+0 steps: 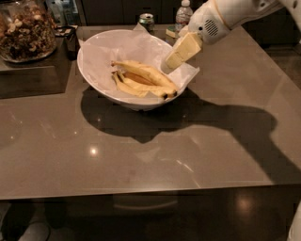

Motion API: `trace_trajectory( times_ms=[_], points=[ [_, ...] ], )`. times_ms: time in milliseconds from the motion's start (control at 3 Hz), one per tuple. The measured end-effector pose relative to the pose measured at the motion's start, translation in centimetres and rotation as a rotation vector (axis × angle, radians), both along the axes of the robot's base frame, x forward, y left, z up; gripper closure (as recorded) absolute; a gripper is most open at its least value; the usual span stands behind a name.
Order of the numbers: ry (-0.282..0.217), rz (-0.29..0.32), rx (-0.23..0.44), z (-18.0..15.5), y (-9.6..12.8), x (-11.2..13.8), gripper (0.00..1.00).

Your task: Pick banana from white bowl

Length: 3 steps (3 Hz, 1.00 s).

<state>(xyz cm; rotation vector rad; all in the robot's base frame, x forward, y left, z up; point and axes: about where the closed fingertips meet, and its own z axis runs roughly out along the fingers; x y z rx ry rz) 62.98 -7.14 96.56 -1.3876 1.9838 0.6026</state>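
Note:
The white bowl (101, 87) lined with crinkled white paper sits at the back middle of the grey table. The banana (146, 74), yellow with dark tips, lies across the bowl over shorter yellow pieces (126, 88). My gripper (175, 60), with pale yellow fingers, hangs over the bowl's right rim, just above and right of the banana's right half. It holds nothing that I can see.
A glass jar of nuts (24, 30) stands at the back left on a dark tray. A can (146, 20) and a water bottle (184, 14) stand behind the bowl. The arm's shadow falls across the table's right side.

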Motion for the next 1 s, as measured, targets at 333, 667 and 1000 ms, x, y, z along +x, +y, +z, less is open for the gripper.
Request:
trace_trajectory(
  times_ms=[333,667,1000],
  points=[
    [0.001,0.001,0.002,-0.1,0.1,0.1,0.19],
    [0.001,0.002,0.002,-0.1,0.1,0.2,0.29],
    [0.022,0.019,0.022,-1.1,1.5,0.7,0.31]
  ],
)
